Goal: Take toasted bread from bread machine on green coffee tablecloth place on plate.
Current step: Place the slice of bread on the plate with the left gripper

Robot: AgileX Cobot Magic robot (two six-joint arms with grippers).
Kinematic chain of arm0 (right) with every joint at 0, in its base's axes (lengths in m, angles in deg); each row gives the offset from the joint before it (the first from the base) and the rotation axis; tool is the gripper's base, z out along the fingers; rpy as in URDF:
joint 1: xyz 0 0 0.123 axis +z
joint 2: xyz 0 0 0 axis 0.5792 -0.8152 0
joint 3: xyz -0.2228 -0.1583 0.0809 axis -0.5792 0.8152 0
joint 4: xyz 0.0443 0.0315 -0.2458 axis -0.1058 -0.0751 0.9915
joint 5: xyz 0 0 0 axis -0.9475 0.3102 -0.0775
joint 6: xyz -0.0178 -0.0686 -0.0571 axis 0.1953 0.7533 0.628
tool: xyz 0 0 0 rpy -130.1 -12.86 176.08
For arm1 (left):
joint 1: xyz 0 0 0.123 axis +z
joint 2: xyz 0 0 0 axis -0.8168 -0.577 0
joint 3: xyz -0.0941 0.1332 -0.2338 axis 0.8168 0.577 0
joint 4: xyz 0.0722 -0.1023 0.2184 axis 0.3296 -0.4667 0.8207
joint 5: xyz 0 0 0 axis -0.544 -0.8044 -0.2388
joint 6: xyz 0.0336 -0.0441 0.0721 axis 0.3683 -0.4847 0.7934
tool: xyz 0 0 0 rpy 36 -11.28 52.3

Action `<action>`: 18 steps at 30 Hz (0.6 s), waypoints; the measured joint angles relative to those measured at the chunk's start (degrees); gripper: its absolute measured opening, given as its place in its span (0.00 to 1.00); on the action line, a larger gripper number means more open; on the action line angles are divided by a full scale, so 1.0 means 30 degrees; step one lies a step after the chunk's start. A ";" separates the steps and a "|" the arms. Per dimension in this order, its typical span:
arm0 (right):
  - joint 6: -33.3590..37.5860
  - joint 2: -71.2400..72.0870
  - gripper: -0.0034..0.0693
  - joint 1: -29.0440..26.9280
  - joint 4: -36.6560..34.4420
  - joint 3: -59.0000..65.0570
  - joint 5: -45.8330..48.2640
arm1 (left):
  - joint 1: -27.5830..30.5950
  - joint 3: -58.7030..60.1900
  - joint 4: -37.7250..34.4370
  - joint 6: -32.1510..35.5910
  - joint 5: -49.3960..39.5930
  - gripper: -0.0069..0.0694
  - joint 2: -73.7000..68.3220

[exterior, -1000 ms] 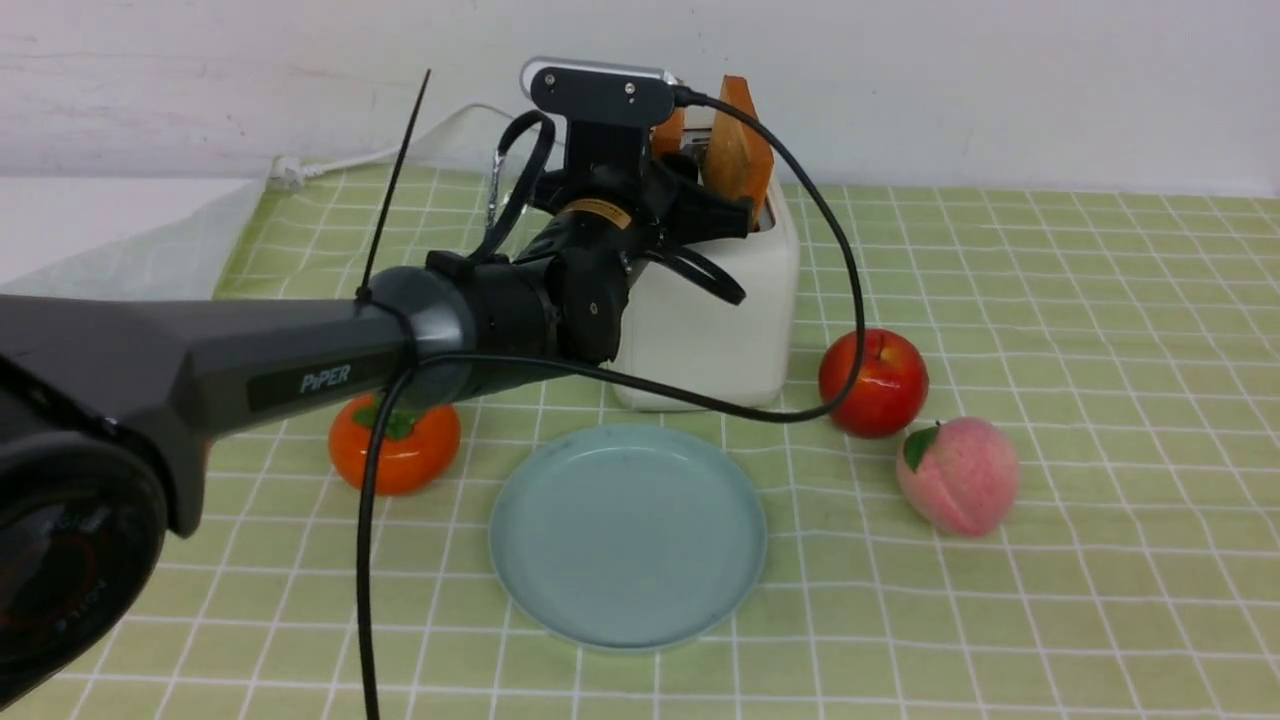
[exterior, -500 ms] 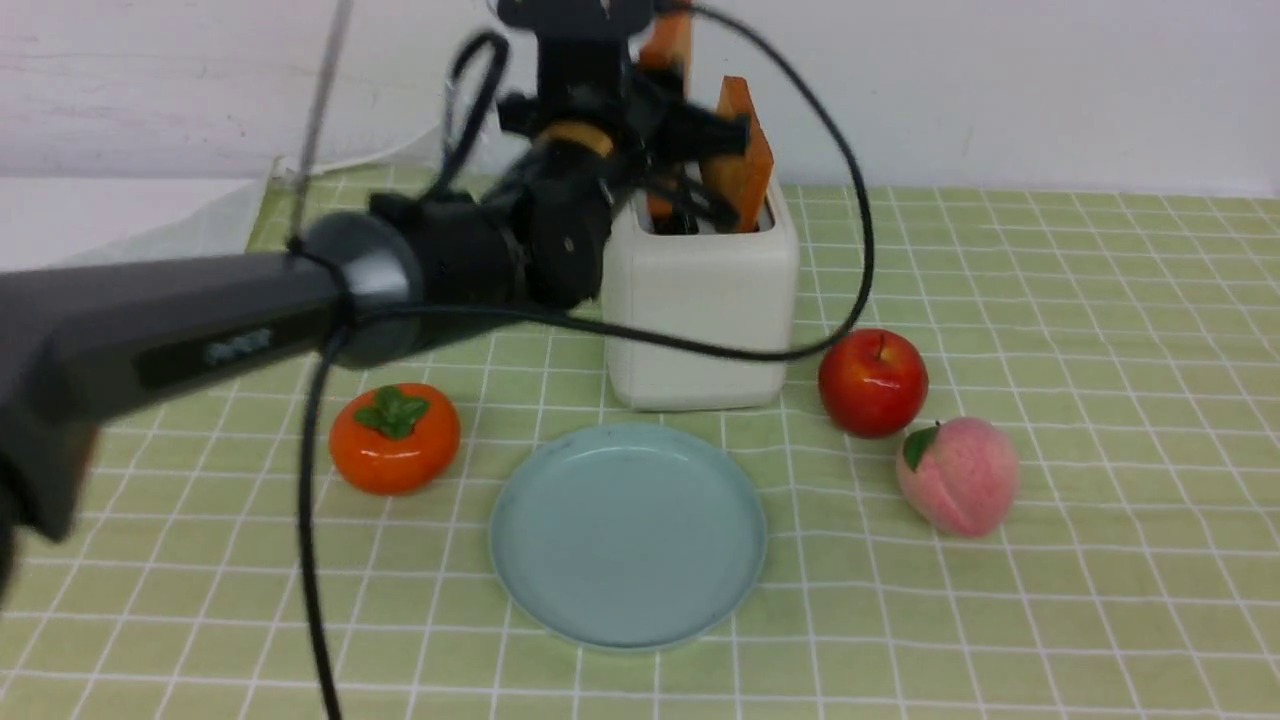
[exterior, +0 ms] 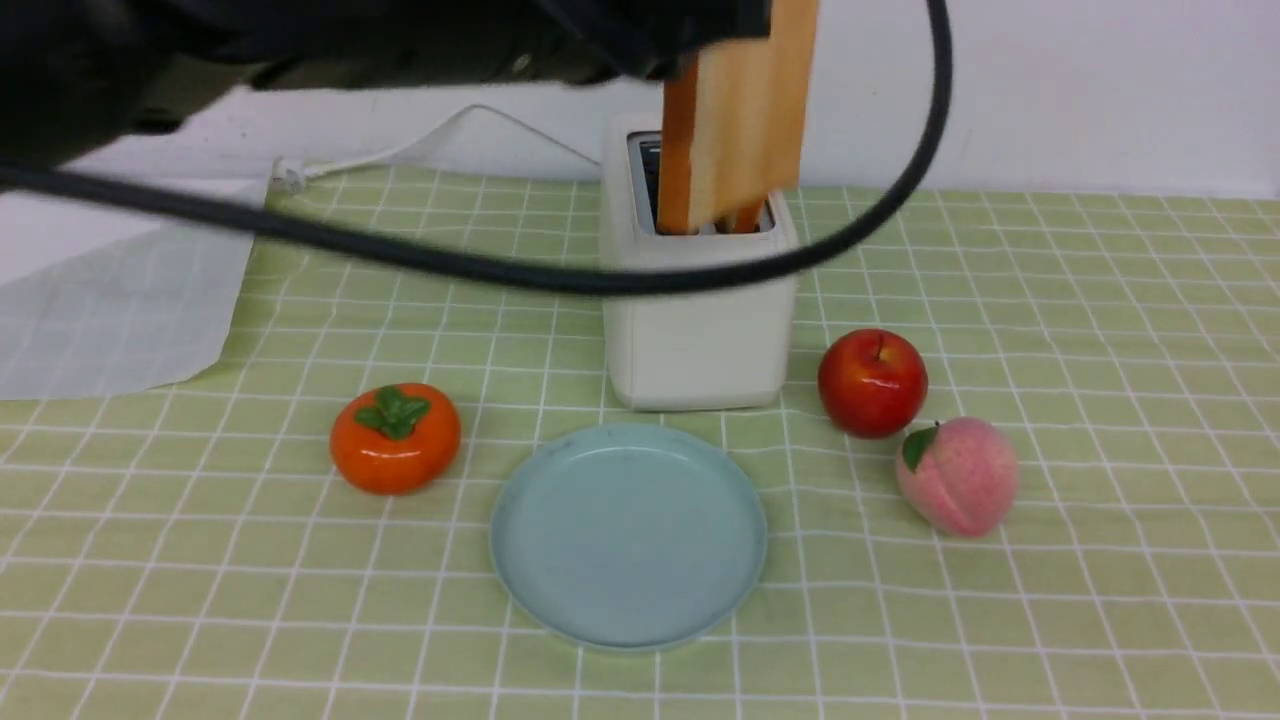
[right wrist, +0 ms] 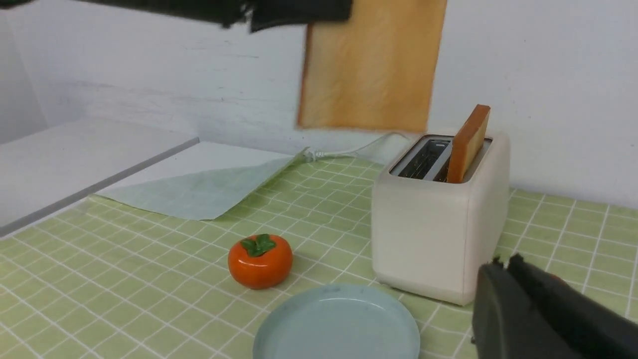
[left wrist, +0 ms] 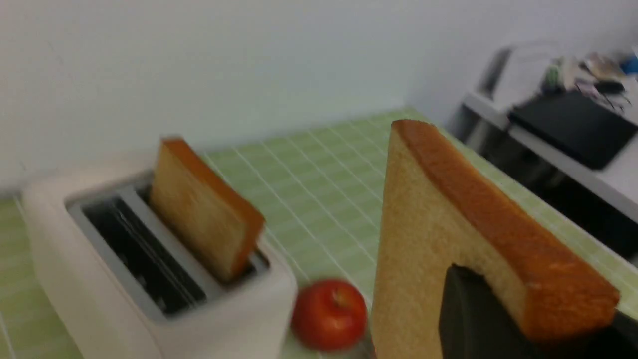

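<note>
Looking at this one, your left end effector (exterior: 715, 35) is clamped on one toast slice (exterior: 745, 110), pinching it near the top edge, and that slice is up in the air in front of the toaster (exterior: 700, 320), higher than its top. From the front its bottom edge looks like it overlaps the slots, but the right wrist view shows it hanging clear of them. The other toast slice (right wrist: 467, 144) sits in the toaster's right-hand slot, poking out at a lean.

What matters for the next bit: the plate (exterior: 628, 535) is empty on the green grid tablecloth (exterior: 1050, 300), just in front of the toaster on your side. So from the held slice the target is toward you and down, pretty much straight off the toaster's front face. The slice hangs upright on edge with its faces vertical, so I'd guess you need to tip the wrist to lay it flat, or it'll land on a crust edge and flop.

The left arm already has the bread, so it's the obvious one for the drop. Your right end effector (right wrist: 503, 271) has its fingers together, holding nothing, raised well off the table, back from the toaster.

Watch the persimmon (exterior: 395, 438) to the front-left of the toaster and the apple (exterior: 872, 383) beside its right wall.
</note>
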 joint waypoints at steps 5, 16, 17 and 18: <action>0.0012 0.0000 0.05 0.0000 -0.0018 0.0000 0.0019 | 0.0000 0.2807 0.0021 -0.1371 -0.3493 0.23 0.1036; -0.0004 0.0000 0.05 0.0000 -0.0303 0.0000 0.0071 | 0.0000 0.3849 -0.0353 -0.1709 -0.0699 0.23 -0.3256; -0.0004 0.0000 0.05 0.0000 -0.0326 0.0000 0.0071 | 0.0000 0.3849 -0.0397 -0.1709 -0.0551 0.23 -0.3580; -0.0004 0.0000 0.05 0.0000 -0.0352 0.0000 0.0071 | 0.0000 0.3849 -0.0477 -0.1709 -0.0435 0.23 -0.3811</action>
